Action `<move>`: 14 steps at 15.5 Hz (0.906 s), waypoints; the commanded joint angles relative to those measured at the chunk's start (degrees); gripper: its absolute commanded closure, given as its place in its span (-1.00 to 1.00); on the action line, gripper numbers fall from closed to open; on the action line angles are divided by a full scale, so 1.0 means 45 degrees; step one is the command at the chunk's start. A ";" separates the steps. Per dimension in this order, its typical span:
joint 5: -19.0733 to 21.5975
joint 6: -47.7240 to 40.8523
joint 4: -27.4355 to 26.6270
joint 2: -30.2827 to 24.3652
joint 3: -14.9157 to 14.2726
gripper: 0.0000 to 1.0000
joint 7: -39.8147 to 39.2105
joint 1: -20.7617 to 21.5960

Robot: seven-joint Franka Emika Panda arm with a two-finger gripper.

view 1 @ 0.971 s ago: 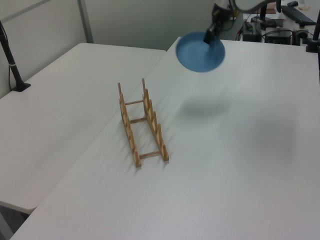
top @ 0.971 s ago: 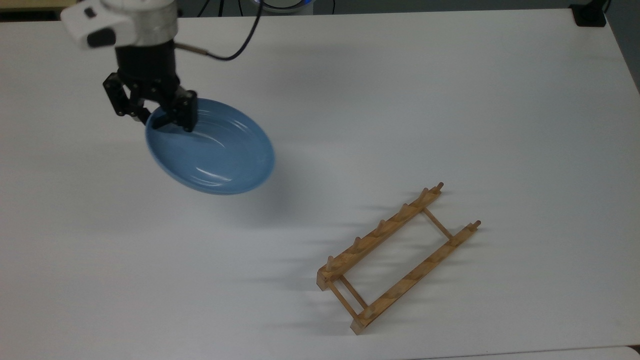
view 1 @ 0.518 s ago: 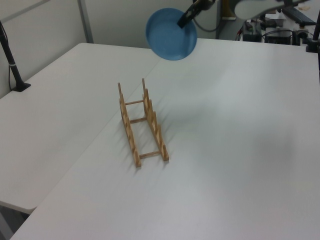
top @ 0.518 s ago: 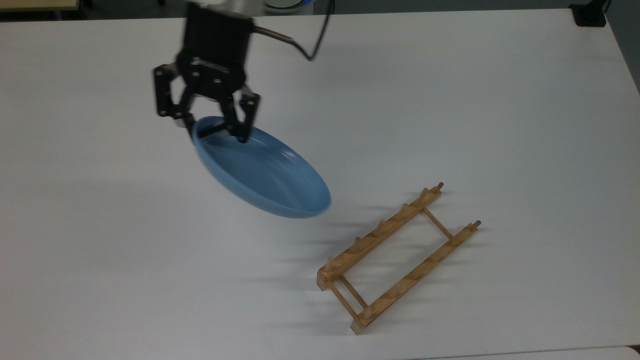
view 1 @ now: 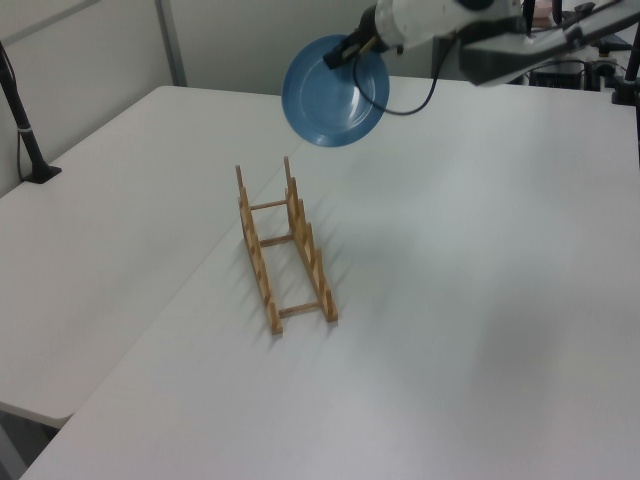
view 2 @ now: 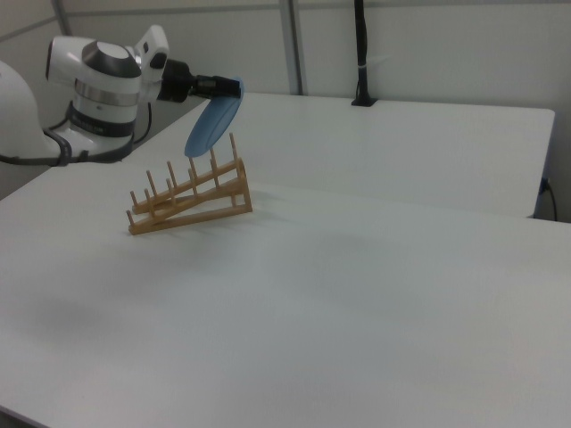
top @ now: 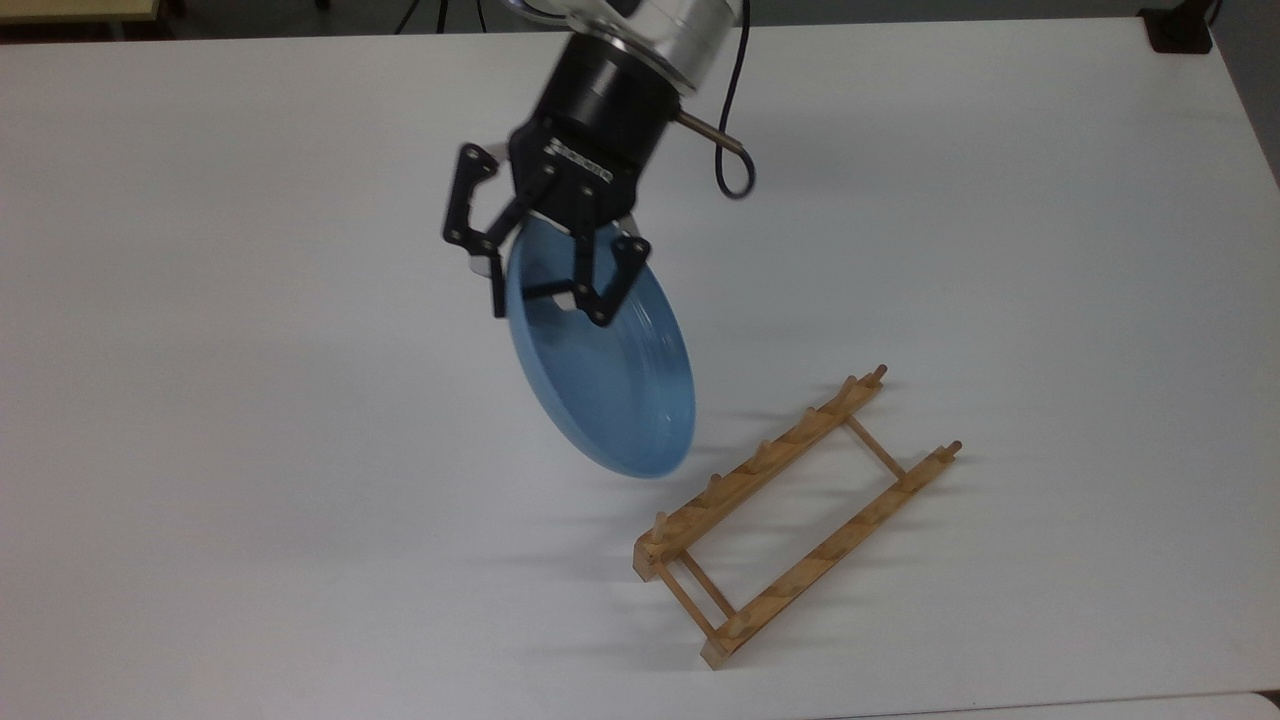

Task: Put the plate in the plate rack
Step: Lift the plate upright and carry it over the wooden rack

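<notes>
The light-blue plate (top: 610, 380) hangs in the air, tipped steeply on edge, with my gripper (top: 548, 292) shut on its upper rim. In the left view the plate (view 1: 328, 95) floats above and behind the far end of the wooden plate rack (view 1: 285, 250), gripper (view 1: 345, 55) at its top right rim. In the right view the plate (view 2: 212, 125) hangs edge-on just above the rack's tall end (view 2: 192, 196), held by the gripper (view 2: 234, 87). The rack (top: 795, 515) lies on the white table, to the lower right of the plate in the top view, with nothing between its pegs.
The white table (top: 200, 450) spreads wide around the rack. A black clamp post (view 1: 25, 130) stands at the left view's left edge, and another black post (view 2: 361, 53) at the table's far side in the right view. A dark cable (top: 735, 170) loops off the wrist.
The arm has carried the plate rightward in the top view toward the rack, and has turned it from already tilted to more steeply on edge. The rack has not moved.
</notes>
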 commanded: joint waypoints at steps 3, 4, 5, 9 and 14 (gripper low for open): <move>-0.2245 0.0147 0.0104 0.0507 -0.0075 1.00 0.2477 0.0485; -0.2264 0.0147 0.0104 0.0526 -0.0056 1.00 0.2497 0.0524; -0.2284 0.0147 0.0162 0.0546 -0.0055 1.00 0.2497 0.0582; -0.2401 0.0147 0.1778 0.1558 -0.0075 1.00 0.2595 0.0661; -0.4233 0.0245 0.3284 0.2692 -0.0056 1.00 0.2673 0.0661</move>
